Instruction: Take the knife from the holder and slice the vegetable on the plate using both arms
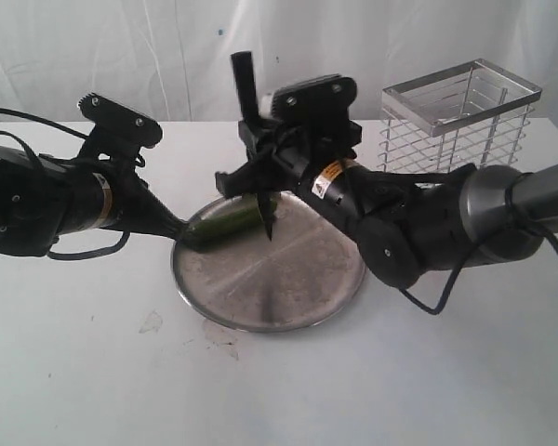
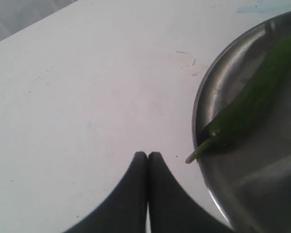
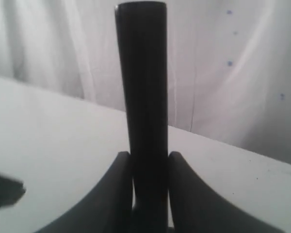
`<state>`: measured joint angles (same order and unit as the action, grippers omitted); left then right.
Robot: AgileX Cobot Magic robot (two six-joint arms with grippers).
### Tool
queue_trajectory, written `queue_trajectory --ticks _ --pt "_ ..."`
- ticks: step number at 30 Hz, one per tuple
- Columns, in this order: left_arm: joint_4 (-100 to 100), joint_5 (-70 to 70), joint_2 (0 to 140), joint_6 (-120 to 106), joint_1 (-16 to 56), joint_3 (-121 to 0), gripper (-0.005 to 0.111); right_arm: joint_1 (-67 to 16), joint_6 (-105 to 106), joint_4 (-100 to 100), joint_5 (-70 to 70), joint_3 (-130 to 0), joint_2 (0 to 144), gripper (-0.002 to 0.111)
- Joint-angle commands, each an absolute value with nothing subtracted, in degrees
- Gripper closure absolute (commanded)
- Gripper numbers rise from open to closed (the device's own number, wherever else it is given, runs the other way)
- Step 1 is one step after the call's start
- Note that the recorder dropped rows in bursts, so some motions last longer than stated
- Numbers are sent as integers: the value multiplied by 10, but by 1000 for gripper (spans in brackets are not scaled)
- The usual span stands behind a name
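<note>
Left gripper (image 2: 147, 156) is sitting over the bare white table (image 2: 77, 97), its 2 dark fingers (image 2: 131, 194) pressing together with nothing between. The plate (image 2: 200, 109) is lying just beside. The vegetable (image 2: 247, 104) is resting inside the rim, its stem poking out over the edge toward the fingertips.

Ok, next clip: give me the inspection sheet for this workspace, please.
Surface: white table, faint smudges near the plate.
Job's things: knife held upright, tip down over the plate; vegetable lies on the plate, stem over the rim; holder stands at the back right, nothing seen in it.
Clutter: nothing seen.
Grippers: left gripper shut, empty, beside the plate; right gripper shut on the knife handle.
Cables: black cable loops below the right arm.
Surroundings: white curtain behind.
</note>
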<state>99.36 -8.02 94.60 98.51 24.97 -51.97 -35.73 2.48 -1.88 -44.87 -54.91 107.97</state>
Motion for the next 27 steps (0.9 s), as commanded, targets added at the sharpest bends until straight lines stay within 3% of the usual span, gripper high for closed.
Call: queue_trajectory --ticks 1,8,20,27 --pt "999 -94 944 991 252 -521 107 -354 158 -180 -359 -570 1074 108" --pt "938 -254 944 991 244 -515 107 -354 256 -302 -198 -600 1069 108" --pt "956 -57 944 1022 167 -515 107 -376 524 -412 -22 -599 1067 108" --pt "969 -25 952 1018 167 -523 107 -377 344 -304 -76 -601 1072 108"
